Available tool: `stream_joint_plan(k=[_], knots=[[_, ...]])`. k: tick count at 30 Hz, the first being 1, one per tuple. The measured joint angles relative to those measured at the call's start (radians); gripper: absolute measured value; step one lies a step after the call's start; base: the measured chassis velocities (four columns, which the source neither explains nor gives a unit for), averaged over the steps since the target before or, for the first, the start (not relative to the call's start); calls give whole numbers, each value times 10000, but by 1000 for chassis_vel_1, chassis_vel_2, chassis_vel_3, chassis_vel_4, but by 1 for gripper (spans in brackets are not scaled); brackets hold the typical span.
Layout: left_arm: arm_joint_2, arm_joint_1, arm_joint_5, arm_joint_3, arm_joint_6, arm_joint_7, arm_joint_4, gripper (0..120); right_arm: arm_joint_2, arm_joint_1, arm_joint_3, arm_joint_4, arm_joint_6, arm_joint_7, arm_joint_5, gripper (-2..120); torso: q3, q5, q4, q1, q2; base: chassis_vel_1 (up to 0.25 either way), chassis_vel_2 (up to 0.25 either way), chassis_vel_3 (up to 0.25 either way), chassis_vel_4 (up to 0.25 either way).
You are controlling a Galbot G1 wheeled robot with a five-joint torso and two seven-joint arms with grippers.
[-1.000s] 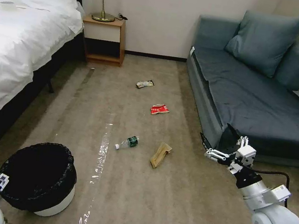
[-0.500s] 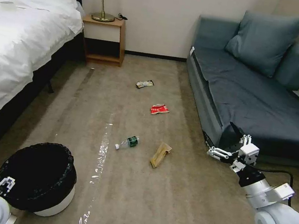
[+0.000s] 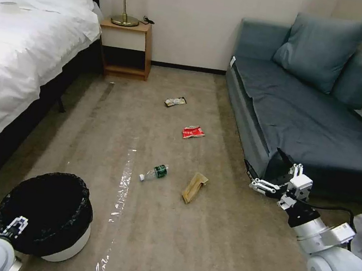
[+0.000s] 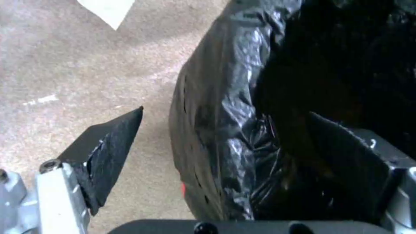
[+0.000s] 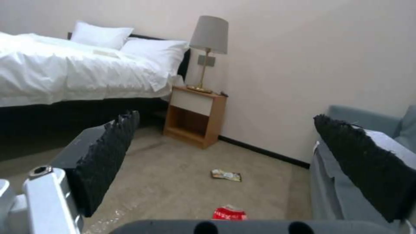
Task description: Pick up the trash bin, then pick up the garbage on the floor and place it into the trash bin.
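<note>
The trash bin (image 3: 66, 249), white with a black bag (image 4: 225, 97) over its rim, stands on the carpet at the near left. My left gripper (image 3: 16, 224) is open at its near rim, one finger (image 4: 108, 152) outside the bin and the other (image 4: 351, 152) inside. The garbage lies mid-floor: a tan paper bag (image 3: 194, 187), a clear bottle (image 3: 154, 172), a red wrapper (image 3: 193, 132) and a yellowish-silver wrapper (image 3: 175, 101). My right gripper (image 3: 268, 168) hangs open and empty above the floor by the sofa corner, right of the paper bag.
A white bed (image 3: 14, 59) runs along the left. A wooden nightstand (image 3: 126, 49) with a lamp stands at the back wall. A grey-blue sofa (image 3: 320, 121) lines the right. A strip of clear tape (image 3: 123, 181) lies on the carpet beside the bin.
My left gripper has moved down at the bin's near rim as the wrist turned. The right gripper has stayed almost still. The garbage and bin have not moved.
</note>
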Motion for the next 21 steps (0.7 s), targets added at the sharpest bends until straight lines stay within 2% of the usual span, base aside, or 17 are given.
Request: stream_joint_plan(k=[9,12,14,15,17,18,21], knots=[[0,99,-148,2,114,-39,78,100,-9,-162,177,99,88,-25,-18,100,0,1,2,0,0,0,0,0,0],[3,52,-373,4,111,-44,12,94,-15,-183,205,115,107,-43,-18,100,0,0,2,0,0,0,0,0,0],[58,-12,-517,-1,85,-59,9,85,-7,-194,205,122,122,-46,-26,100,0,1,0,0,0,0,0,0,0],[58,-12,-517,-1,85,-59,9,85,-7,-194,205,122,122,-46,-26,100,0,1,0,0,0,0,0,0,0],[100,-10,-658,-34,85,-100,-9,73,16,-234,200,185,134,-50,-35,100,0,1,0,0,0,0,0,0,0],[100,-10,-658,-34,85,-100,-9,73,16,-234,200,185,134,-50,-35,100,0,1,0,0,0,0,0,0,0],[95,16,-737,-47,92,-118,116,57,0,-297,265,288,148,-53,-37,100,0,0,1,0,0,0,0,0,0]])
